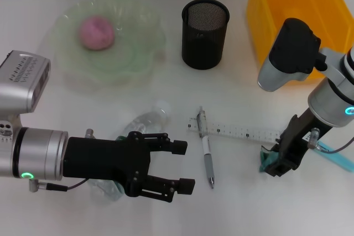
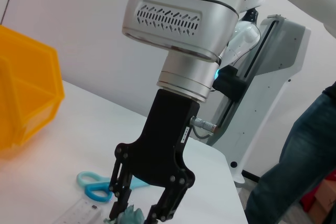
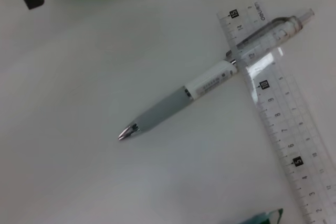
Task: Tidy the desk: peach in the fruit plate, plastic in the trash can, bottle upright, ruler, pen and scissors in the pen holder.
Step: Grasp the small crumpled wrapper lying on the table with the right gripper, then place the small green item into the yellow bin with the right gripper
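Note:
A pink peach (image 1: 97, 32) lies in the green fruit plate (image 1: 141, 53). A clear bottle (image 1: 148, 121) lies on its side, partly under my left gripper (image 1: 182, 167), which is open just above it. A pen (image 1: 207, 160) lies across a clear ruler (image 1: 243, 132); both also show in the right wrist view, the pen (image 3: 178, 103) and the ruler (image 3: 286, 140). My right gripper (image 1: 278, 164) is down on the table, its fingers closing around a teal piece of plastic (image 1: 267, 161), also seen in the left wrist view (image 2: 130, 216). Blue-handled scissors (image 1: 338, 157) lie just right of it.
A black mesh pen holder (image 1: 205, 34) stands upright at the back middle. A yellow bin (image 1: 276, 15) stands at the back right, behind my right arm. A person in jeans (image 2: 294, 171) stands beyond the table's edge.

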Robot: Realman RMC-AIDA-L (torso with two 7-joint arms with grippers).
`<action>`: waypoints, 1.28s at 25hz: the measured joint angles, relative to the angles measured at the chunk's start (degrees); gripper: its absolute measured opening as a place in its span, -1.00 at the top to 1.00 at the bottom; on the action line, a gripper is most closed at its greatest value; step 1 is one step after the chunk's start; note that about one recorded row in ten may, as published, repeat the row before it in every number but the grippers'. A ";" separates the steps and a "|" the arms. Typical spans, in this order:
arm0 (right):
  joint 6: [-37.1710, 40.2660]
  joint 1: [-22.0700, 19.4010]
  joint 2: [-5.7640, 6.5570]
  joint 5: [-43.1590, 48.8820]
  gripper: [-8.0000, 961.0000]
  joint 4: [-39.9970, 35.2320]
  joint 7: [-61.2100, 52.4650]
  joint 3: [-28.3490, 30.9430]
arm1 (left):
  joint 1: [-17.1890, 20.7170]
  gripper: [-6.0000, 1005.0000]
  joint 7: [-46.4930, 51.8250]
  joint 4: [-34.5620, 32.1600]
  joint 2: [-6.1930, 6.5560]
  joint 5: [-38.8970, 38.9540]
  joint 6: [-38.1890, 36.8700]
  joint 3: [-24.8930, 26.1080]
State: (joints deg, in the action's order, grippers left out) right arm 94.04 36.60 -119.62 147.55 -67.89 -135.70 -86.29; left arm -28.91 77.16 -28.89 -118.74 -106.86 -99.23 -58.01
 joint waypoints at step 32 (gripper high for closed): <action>1.55 -1.20 0.26 0.02 0.72 -2.56 0.70 0.57 | -0.25 -0.73 -0.09 0.59 0.00 0.08 0.12 0.45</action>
State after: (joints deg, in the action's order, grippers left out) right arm 95.59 35.40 -119.35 147.57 -70.45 -135.00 -85.71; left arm -29.16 77.07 -28.29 -118.74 -106.78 -99.11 -57.56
